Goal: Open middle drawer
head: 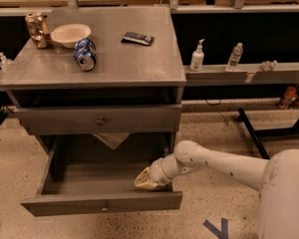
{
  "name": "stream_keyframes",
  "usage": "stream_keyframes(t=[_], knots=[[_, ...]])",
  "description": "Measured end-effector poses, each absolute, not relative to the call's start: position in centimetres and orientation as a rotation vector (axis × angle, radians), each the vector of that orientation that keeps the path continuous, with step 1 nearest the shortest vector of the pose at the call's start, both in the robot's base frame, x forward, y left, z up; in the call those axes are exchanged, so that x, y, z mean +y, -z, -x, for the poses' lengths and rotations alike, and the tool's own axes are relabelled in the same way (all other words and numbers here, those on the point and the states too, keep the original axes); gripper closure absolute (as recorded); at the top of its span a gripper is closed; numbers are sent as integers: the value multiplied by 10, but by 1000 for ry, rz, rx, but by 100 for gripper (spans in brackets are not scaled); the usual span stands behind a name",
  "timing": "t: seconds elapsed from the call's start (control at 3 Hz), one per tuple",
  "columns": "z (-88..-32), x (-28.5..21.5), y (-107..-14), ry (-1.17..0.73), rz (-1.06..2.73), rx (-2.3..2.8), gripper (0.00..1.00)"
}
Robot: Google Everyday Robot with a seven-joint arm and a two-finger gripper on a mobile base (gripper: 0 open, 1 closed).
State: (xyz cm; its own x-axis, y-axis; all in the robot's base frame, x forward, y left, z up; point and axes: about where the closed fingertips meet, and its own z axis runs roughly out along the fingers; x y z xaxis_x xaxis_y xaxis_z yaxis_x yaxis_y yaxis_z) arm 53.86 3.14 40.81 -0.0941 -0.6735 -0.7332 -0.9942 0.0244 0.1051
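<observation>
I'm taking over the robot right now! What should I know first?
Gripper: low inside the middle drawer, at its right front corner, just behind the front panel.
Middle drawer: pulled well out, with its gray box showing. The small knob sits at the centre of its front.
Drawer above: almost shut.
Done: the middle drawer looks open.
Left: probably only to lift the arm up and out without bumping the drawer front.
</observation>
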Motion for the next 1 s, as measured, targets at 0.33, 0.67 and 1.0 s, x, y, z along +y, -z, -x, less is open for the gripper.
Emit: stream_keyframes(t=[0.33,0.67,1.0], knots=[[-565,8,-418,-788,1553,1807,100],[-583,-28,-428,-725,1365,1810,98],[-580,-77,-455,-687,1166,1744,67]])
